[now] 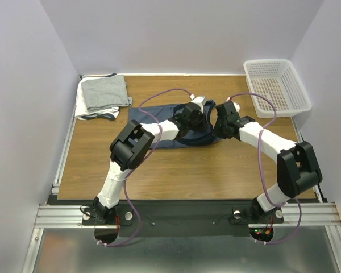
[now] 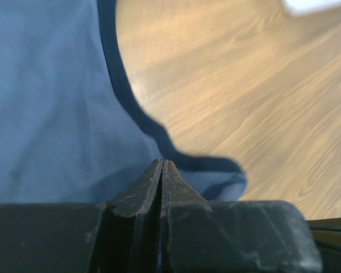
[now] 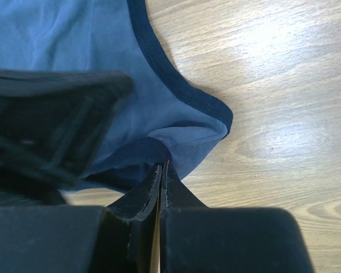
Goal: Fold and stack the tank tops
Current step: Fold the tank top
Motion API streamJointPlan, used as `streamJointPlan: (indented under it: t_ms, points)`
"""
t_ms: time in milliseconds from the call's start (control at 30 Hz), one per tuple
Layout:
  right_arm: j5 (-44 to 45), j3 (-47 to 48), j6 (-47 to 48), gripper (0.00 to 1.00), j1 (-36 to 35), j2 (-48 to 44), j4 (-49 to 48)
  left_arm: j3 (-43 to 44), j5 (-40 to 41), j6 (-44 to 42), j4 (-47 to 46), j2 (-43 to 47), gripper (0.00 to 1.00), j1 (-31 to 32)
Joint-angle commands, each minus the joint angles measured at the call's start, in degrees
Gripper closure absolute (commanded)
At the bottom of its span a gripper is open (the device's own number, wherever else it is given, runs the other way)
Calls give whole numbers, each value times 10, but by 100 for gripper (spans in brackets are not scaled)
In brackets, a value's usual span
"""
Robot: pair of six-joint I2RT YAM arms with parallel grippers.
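Observation:
The slate-blue tank top (image 1: 154, 115) with navy trim lies spread on the wooden table's middle. My left gripper (image 1: 194, 115) is over its right part, and my right gripper (image 1: 223, 120) is at its right edge. In the left wrist view my gripper (image 2: 162, 164) is shut, pinching the blue cloth (image 2: 45, 114) at a navy-trimmed edge. In the right wrist view my gripper (image 3: 162, 166) is shut on a folded strap end of the blue cloth (image 3: 159, 108). Folded light grey and white tank tops (image 1: 105, 94) lie stacked at the back left.
A white perforated basket (image 1: 277, 85) stands at the back right corner. Bare wooden table (image 1: 216, 170) shows in front of the blue top. Purple cables loop over both arms. Walls close in on the left, back and right.

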State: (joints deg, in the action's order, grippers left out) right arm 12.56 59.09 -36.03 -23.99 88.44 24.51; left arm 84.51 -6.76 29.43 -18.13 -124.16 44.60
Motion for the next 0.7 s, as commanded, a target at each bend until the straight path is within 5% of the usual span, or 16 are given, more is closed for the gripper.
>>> streamJointPlan:
  t_ms: [0, 433, 667]
  points:
    - [5, 37, -6, 97, 3, 15, 0, 17, -67, 1, -32, -7, 87, 7]
    - [55, 90, -12, 90, 3, 82, 0, -2, -106, 19, -52, -12, 90, 8]
    - [71, 85, -25, 85, 3, 99, -6, 0, -86, 46, -45, 7, 79, -10]
